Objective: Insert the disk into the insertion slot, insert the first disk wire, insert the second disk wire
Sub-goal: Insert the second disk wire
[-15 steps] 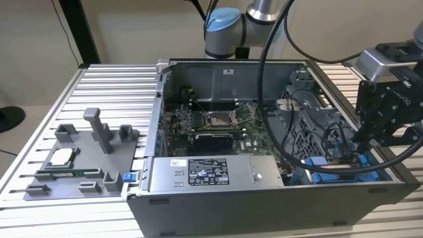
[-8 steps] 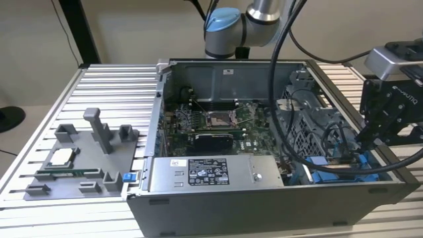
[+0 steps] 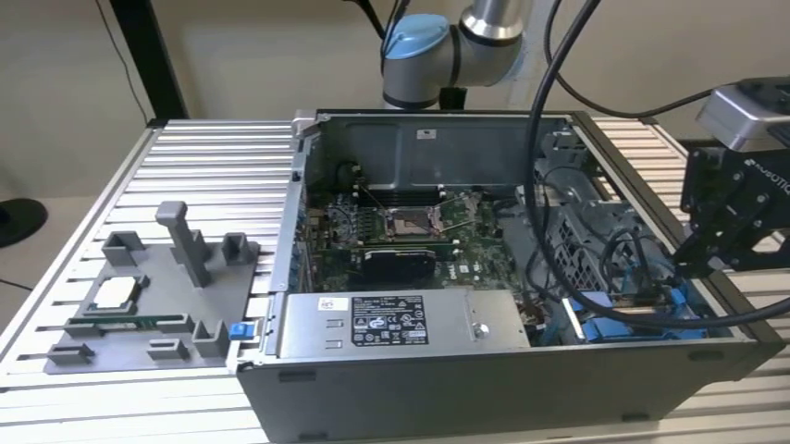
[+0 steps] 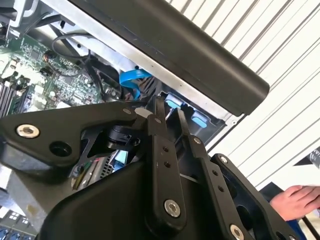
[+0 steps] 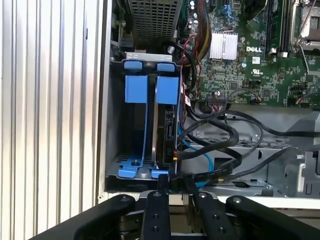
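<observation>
The disk point(image 5: 166, 125) stands on edge in its blue frame, seated in the drive bay of the case point(image 3: 494, 388), at four o'clock of the case in the exterior view. The gripper point(image 5: 175, 181) sits just at the disk's near end, its jaws open beside the black wires point(image 5: 220, 173).

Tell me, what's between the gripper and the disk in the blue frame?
In the first wrist view, black wires loop across the gap between the gripper and the disk, with a thin light-blue cable beside them.
</observation>
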